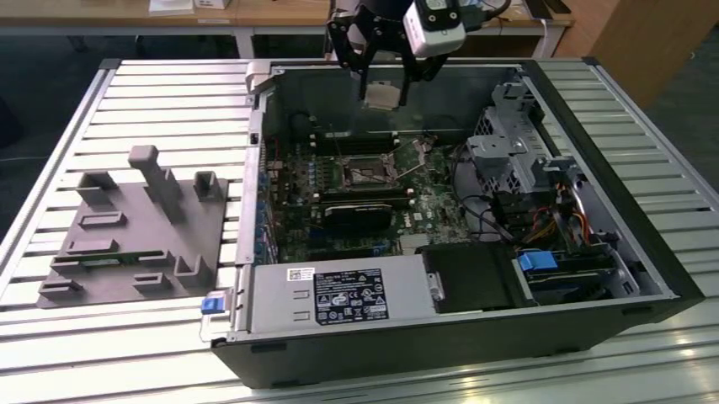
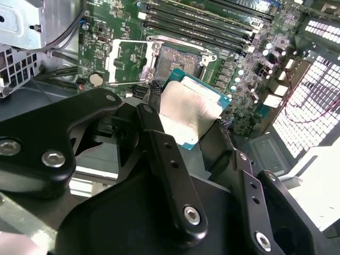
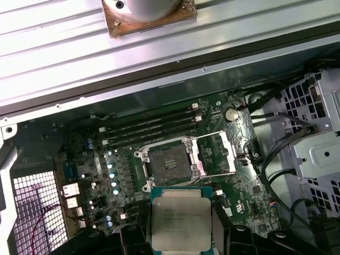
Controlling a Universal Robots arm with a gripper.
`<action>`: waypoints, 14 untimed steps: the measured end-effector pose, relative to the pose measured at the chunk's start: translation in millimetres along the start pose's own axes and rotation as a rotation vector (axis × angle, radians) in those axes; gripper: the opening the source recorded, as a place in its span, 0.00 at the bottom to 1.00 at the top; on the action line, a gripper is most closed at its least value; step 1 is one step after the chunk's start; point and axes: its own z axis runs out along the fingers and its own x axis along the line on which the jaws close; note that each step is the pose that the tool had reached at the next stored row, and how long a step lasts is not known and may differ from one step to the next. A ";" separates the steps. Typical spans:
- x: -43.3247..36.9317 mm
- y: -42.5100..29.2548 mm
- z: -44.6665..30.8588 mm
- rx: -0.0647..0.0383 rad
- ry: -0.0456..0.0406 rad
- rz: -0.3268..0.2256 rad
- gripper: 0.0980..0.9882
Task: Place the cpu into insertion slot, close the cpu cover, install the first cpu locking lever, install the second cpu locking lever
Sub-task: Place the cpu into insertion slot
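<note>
The hand [image 1: 385,89] pinches the cpu [image 2: 187,109] by two opposite edges, and the chip's silvery face shows in both wrist views. It is held in the air above the open case [image 1: 337,353]. Beyond it, on the green board [image 3: 245,187], the slot [image 3: 169,162] lies bare. The cover [image 3: 217,153] is swung open and rests just beside the slot. In the exterior view the cpu hangs near the case's far wall, well apart from the slot. The case lies on a slatted tabletop [image 1: 168,93]. A grey fixture [image 1: 135,227] sits on the exterior view's left of the case.
</note>
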 end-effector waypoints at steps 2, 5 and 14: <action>0.2 -0.1 0.2 0.000 -0.0008 0.009 0.50; 0.5 -0.2 0.3 -0.001 -0.0027 0.031 0.50; 1.1 -0.4 1.0 -0.002 -0.0075 0.084 0.50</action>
